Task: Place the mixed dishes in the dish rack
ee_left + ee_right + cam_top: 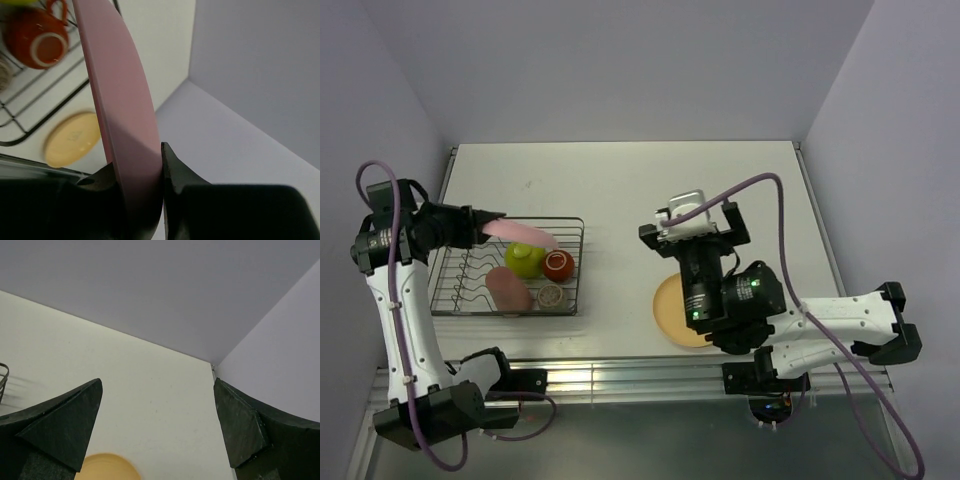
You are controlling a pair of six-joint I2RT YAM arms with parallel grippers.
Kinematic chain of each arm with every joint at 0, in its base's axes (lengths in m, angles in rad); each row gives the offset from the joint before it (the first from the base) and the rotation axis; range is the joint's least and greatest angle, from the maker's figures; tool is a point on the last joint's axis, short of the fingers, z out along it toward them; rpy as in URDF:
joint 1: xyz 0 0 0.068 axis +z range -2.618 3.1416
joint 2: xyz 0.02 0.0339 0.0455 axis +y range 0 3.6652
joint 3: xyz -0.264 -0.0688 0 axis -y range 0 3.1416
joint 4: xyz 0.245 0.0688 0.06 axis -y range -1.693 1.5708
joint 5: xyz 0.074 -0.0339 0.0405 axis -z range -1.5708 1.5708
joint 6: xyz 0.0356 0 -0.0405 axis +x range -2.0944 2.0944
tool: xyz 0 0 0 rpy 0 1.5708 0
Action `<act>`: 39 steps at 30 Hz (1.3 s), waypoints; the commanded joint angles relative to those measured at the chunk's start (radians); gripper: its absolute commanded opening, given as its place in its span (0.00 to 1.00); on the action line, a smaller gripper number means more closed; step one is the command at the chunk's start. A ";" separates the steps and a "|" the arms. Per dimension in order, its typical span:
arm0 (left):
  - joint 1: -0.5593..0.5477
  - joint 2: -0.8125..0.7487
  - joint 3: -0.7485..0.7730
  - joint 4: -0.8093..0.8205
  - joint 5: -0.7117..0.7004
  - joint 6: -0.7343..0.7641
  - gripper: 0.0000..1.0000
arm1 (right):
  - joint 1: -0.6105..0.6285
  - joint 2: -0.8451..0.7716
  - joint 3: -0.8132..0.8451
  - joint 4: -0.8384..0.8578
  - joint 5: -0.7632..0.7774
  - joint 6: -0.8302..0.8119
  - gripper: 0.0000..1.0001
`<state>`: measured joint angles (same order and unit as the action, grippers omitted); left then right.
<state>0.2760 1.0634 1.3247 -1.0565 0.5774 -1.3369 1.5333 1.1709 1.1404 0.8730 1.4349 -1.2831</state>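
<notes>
The table (620,190) carries the dish rack (460,275) at its left side. The yellow plate (672,310) lies flat to the right, well apart from the rack and partly hidden under the right arm.

The pink plate (520,233) is in the air over the far edge of the rack. The left hand (480,226) is clamped on its rim, and the wrist view shows the plate nearly on its edge between the two fingers. The right hand (692,228) is empty, with its fingers wide apart, and hovers above the table beyond the yellow plate.

In the right part of the rack sit the green bowl (523,258), the red cup (558,265), the pink cup (508,290) and the small grey cup (552,296).

I think the step now is to set the pink plate into the rack. To do it well:

- Keep the plate on its edge and in line with the wavy wires in the free left part.
- Pass clear of the green bowl, which is just beside the plate.
- Go down slowly until the rim rests between two wires.
- Only then open the fingers, because a plate released early may tip onto the dishes.
</notes>
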 commanded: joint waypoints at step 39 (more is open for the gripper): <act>0.243 -0.023 0.030 -0.108 -0.171 0.358 0.00 | -0.445 -0.204 0.083 0.778 0.270 0.768 1.00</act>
<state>0.5159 1.0683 1.3506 -1.2327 0.3733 -0.9653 1.1210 1.1206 1.3994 1.2842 1.4845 -1.1526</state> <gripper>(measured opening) 0.249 0.994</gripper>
